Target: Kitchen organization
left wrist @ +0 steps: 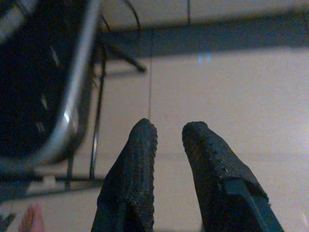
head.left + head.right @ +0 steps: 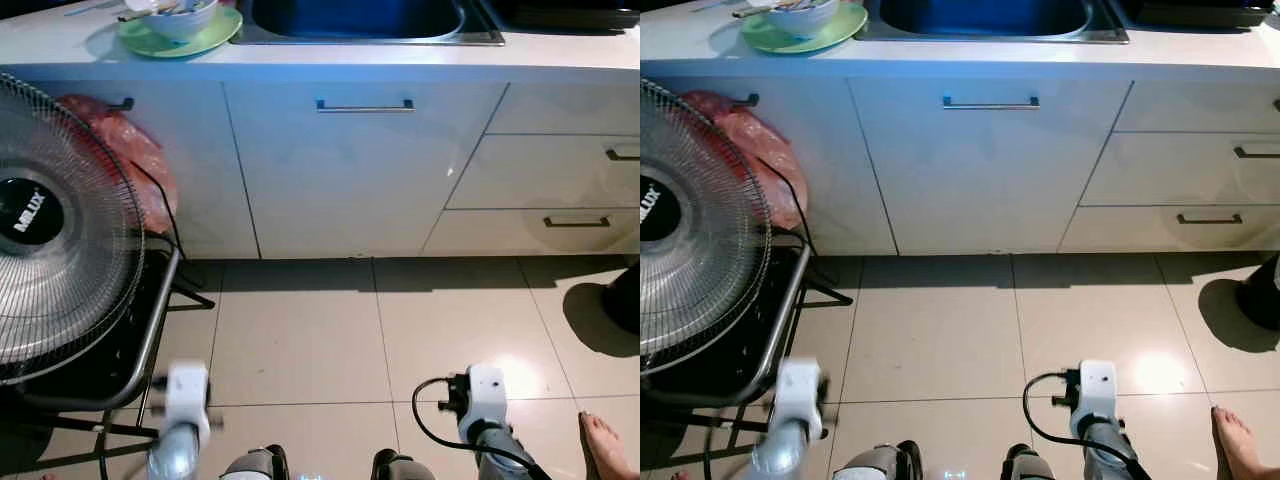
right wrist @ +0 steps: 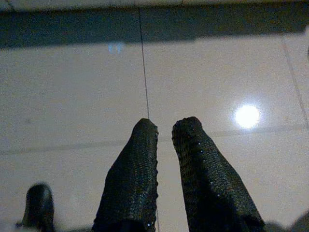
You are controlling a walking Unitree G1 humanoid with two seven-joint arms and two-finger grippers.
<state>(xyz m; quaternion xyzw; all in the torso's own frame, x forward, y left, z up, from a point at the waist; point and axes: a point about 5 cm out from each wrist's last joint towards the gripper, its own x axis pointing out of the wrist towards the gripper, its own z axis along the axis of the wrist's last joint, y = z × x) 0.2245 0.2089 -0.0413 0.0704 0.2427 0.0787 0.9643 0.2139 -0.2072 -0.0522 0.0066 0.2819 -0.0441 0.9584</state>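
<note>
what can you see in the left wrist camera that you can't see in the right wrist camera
Left wrist view alone: the fan's dark base with its metal frame, black legs on the tile, and a person's toes at the edge.

Right wrist view alone: a bright light reflection on the floor and a dark rounded shape low in the corner; I cannot tell what it is.

Both: pale floor tiles with grout lines, a band of shadow at the far edge, and that arm's own left gripper or right gripper, fingers slightly parted, holding nothing.
</note>
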